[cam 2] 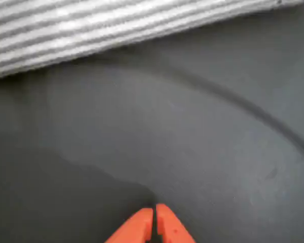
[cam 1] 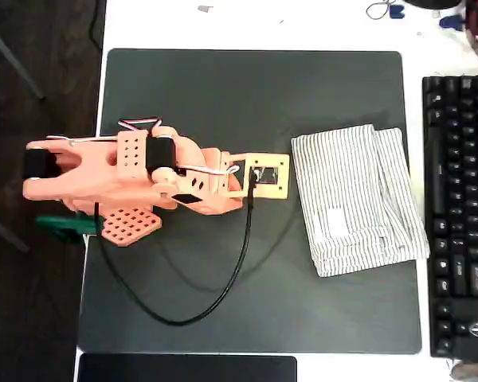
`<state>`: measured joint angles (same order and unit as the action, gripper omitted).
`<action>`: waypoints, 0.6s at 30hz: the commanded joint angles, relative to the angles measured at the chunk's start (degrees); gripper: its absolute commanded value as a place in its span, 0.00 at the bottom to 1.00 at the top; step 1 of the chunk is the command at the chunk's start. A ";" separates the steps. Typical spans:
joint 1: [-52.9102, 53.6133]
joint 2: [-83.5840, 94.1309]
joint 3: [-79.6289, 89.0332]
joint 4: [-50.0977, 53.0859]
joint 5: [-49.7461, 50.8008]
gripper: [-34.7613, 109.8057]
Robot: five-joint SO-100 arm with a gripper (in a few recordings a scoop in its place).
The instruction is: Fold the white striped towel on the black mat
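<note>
The white striped towel (cam 1: 357, 199) lies folded on the right part of the black mat (cam 1: 223, 87) in the overhead view, its layers stacked a little unevenly, with a small white label patch (cam 1: 335, 222) showing on its lower half. Its right edge runs close to the mat's right border, near a black keyboard (cam 1: 462, 215) on the white desk (cam 1: 263, 24). The orange arm (cam 1: 119, 175) reaches in from the left, and its tip stops just left of the towel, apart from it. A black cable (cam 1: 223, 294) loops over the mat below the arm. In the wrist view the pincer (cam 2: 153, 223) is closed on nothing, its two orange fingertips (cam 2: 137, 228) pressed together above bare mat, the towel's striped edge lying across the top.
</note>
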<state>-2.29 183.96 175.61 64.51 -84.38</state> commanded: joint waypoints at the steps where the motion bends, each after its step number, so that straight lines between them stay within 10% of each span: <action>1: 0.44 1.41 0.79 0.44 -0.44 0.24; 18: 1.14 7.03 2.81 10.28 -1.58 0.24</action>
<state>-1.49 190.55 177.45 74.00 -85.61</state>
